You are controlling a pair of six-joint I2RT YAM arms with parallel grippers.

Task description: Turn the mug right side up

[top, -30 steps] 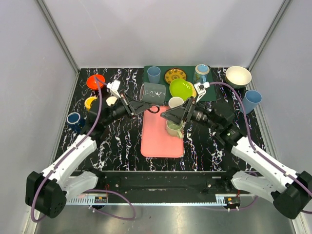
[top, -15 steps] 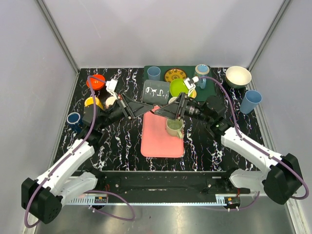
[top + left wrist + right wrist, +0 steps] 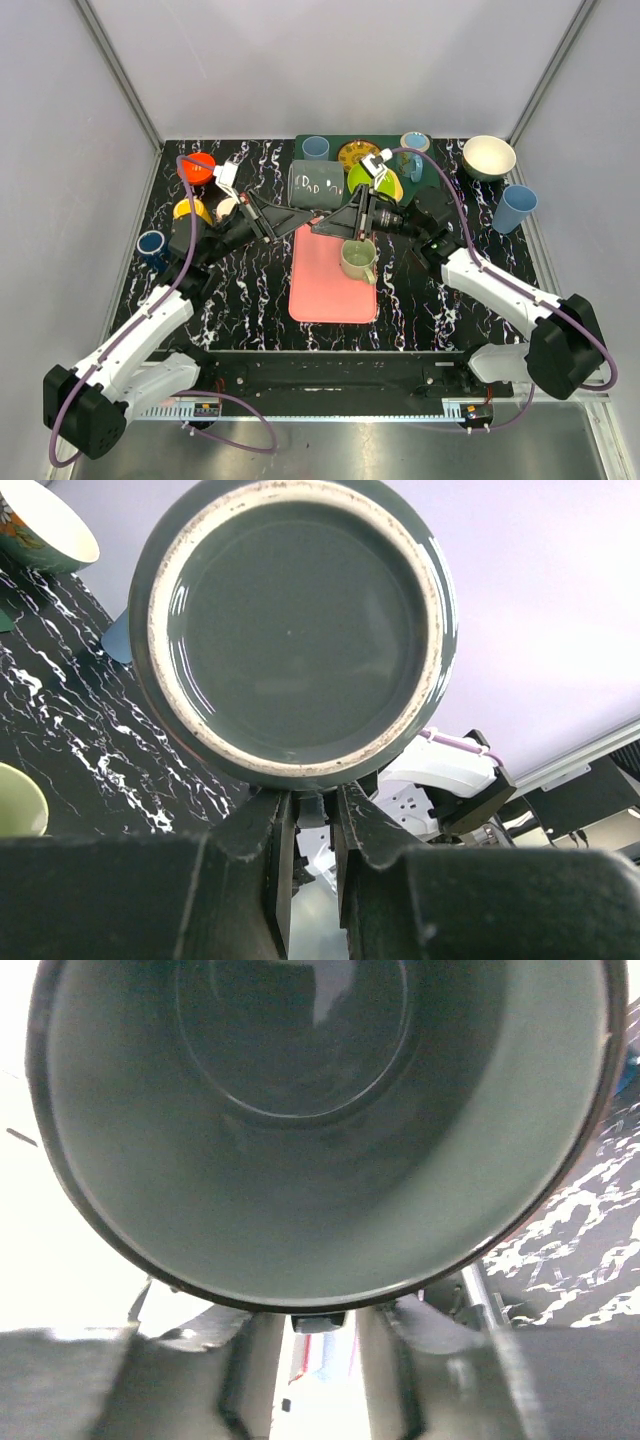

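1. Grey walls all round, and in the middle a black marbled table (image 3: 240, 290) with a pink mat (image 3: 325, 295) laid at its centre.
2. The left arm (image 3: 150, 320) and the right arm (image 3: 500, 290) both reach in and meet nose to nose near the mat's far end.
3. Held up between them, off the table, is the dark grey mug (image 3: 316, 184). It lies on its side, base towards the left wrist camera and open mouth towards the right one.
4. On the left gripper (image 3: 310, 825), the fingers are pinched almost together just under the mug's base. It looks clamped on the mug, though I can't see which part.
5. On the right gripper (image 3: 318, 1335), the fingers stand apart below the rim and grip nothing I can make out.
6. I'd call it about halfway. The mouth points sideways, so the mug is yet to be tipped mouth-up and stood down.
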